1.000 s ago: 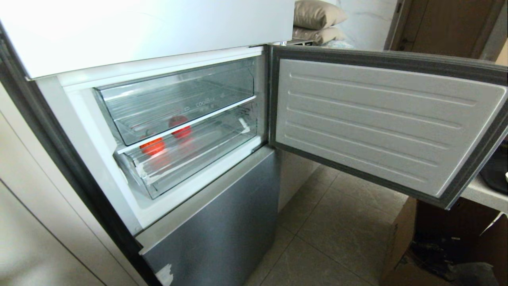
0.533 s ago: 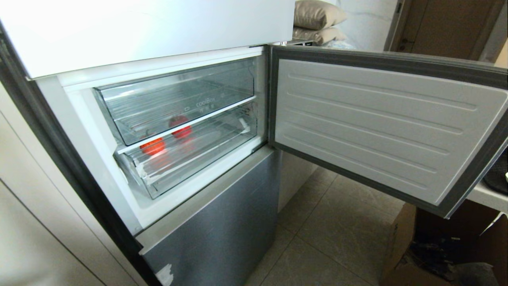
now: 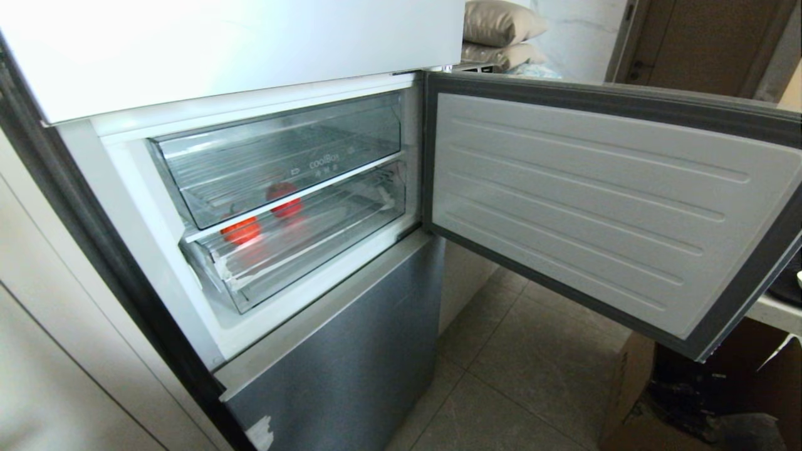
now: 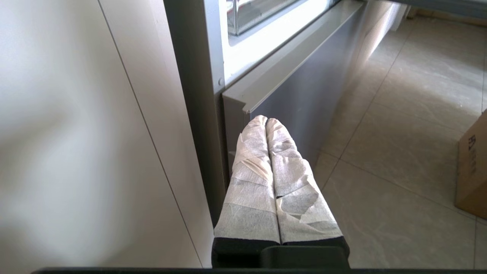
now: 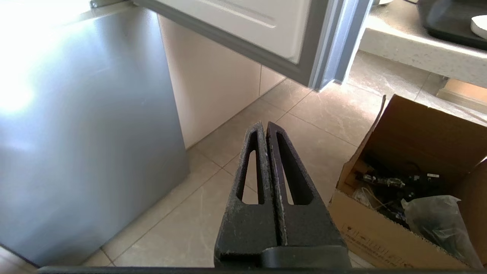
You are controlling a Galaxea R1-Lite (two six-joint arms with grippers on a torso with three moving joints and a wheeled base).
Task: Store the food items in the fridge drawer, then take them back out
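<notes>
Head view, near to far: grey-fronted lower fridge compartment (image 3: 351, 351) at 6 o'clock, shut, white scrap at its lower corner; beige floor tiles (image 3: 532, 376) at 5 o'clock; open cardboard box (image 3: 633, 382) at 4 o'clock, under the swung-out fridge door. Above the grey front, fridge drawer (image 3: 294, 250) at 9 o'clock from frame centre: wide, shallow, clear, pushed in, white tape scraps at its front left corner. Two glossy red round food items inside: one (image 3: 241, 230) toward the drawer's front left, the other (image 3: 286, 202) farther back at 2 o'clock from the first, partly seen through the deeper clear drawer (image 3: 276, 150) with faint lettering stacked directly above. Fridge door (image 3: 601, 200) hanging open at 3 o'clock, ribbed white inner liner, grey gasket frame. Cushions (image 3: 501, 31) stacked at 12 o'clock behind the fridge; brown door at 1 o'clock. Neither arm visible here. Left wrist view: left gripper (image 4: 267, 121) with white-wrapped fingers pressed together, holding nothing, parked low beside the grey front's left corner, clear of the drawer. Right wrist view: right gripper (image 5: 264, 125) with black fingers pressed together, holding nothing, hanging over floor tiles between the grey front and the cardboard box, below the open door's edge.
</notes>
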